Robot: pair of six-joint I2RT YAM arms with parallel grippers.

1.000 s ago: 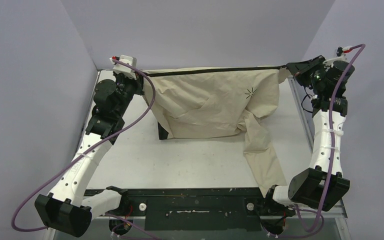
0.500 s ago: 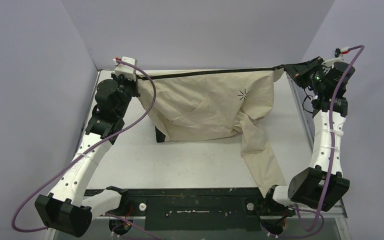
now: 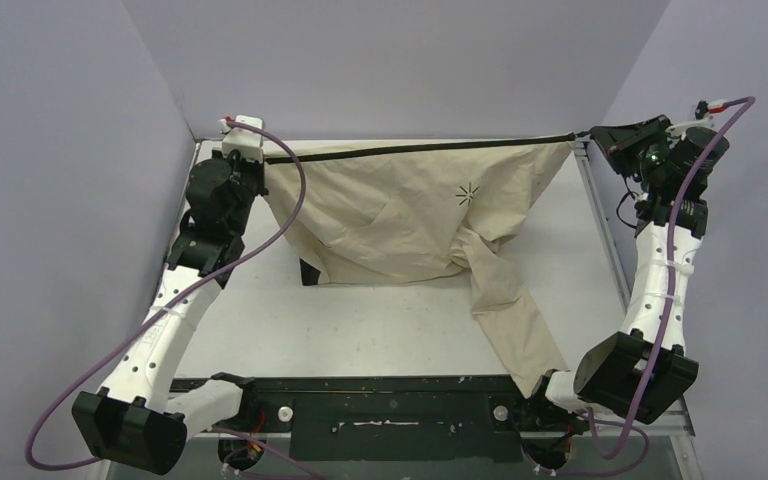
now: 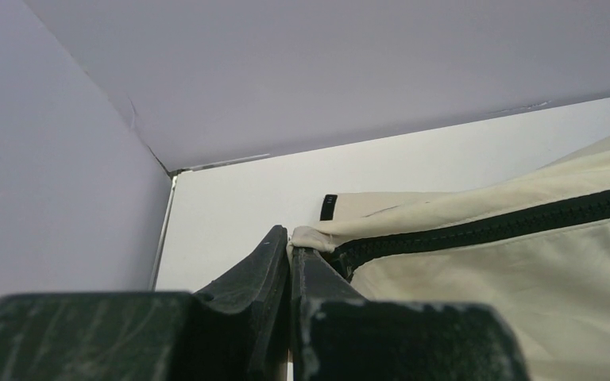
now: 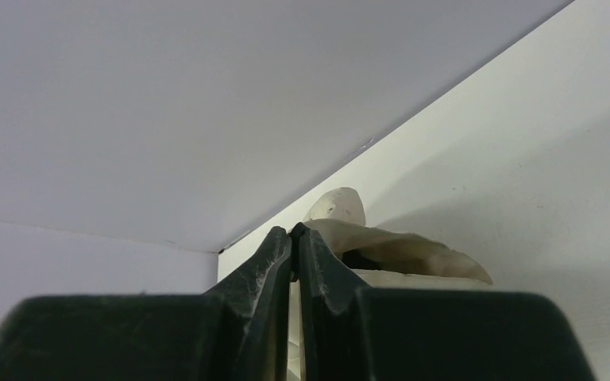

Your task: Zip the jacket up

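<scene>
The beige jacket hangs spread at the back of the table, held up by its top edge. Its dark zipper runs taut along that edge from one gripper to the other. My left gripper is shut on the jacket's left end; in the left wrist view the jaws pinch a beige fabric corner beside the zipper. My right gripper is shut on the right end, where folded fabric bunches by its tips. A black starburst logo faces up. One sleeve trails toward the near edge.
The white table is walled by lavender panels at the back and both sides. A dark patch shows at the jacket's lower left corner. A black tab lies behind the left jaws. A black base rail runs along the near edge.
The two grippers have moved apart, the left one leftward and the right one rightward. The zipper edge has pulled straighter and longer, and the jacket's body has shifted left.
</scene>
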